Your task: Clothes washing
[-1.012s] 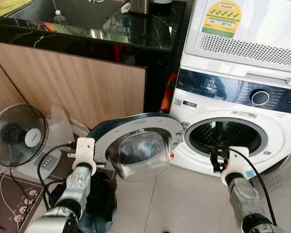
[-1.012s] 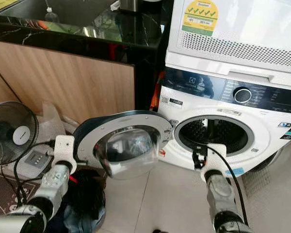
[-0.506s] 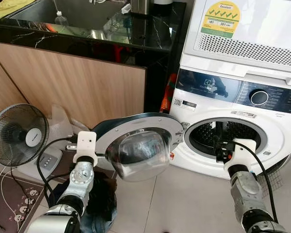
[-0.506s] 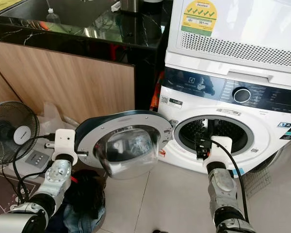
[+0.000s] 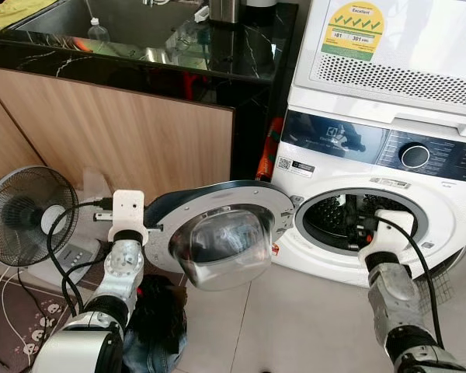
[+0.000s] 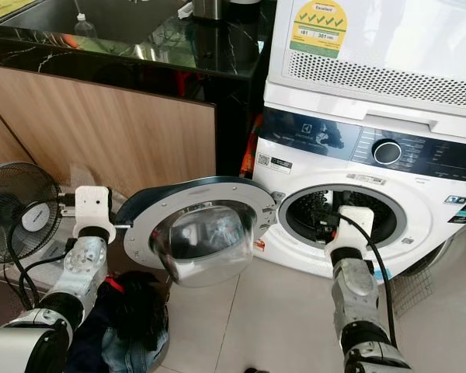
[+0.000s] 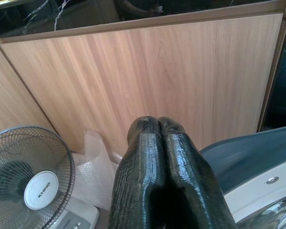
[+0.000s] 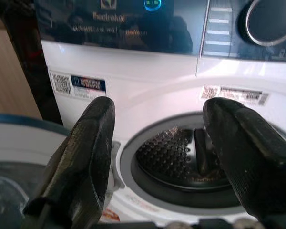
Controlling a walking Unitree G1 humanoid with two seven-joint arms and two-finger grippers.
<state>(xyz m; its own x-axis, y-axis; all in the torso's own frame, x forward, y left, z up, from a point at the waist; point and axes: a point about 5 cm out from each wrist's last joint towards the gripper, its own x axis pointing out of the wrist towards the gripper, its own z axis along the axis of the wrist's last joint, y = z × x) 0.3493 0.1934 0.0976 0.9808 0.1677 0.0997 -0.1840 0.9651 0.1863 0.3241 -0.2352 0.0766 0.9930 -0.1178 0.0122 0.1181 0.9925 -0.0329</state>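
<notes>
While dark clothes lie heaped on the floor below the open washer door, the left hand, fingers pressed together, hovers beside that door's outer edge. Farther on, the right hand, fingers spread wide, sits at the mouth of the drum. Behind stand the fan and the black counter.

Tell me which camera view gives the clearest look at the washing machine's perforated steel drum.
The right wrist view: the perforated steel drum sits close, between the open right tool's black fingers, holes and a paddle visible. Both eye views show it small through the opening, partly behind the right tool. The left wrist view faces the wooden cabinet panel instead.
</notes>
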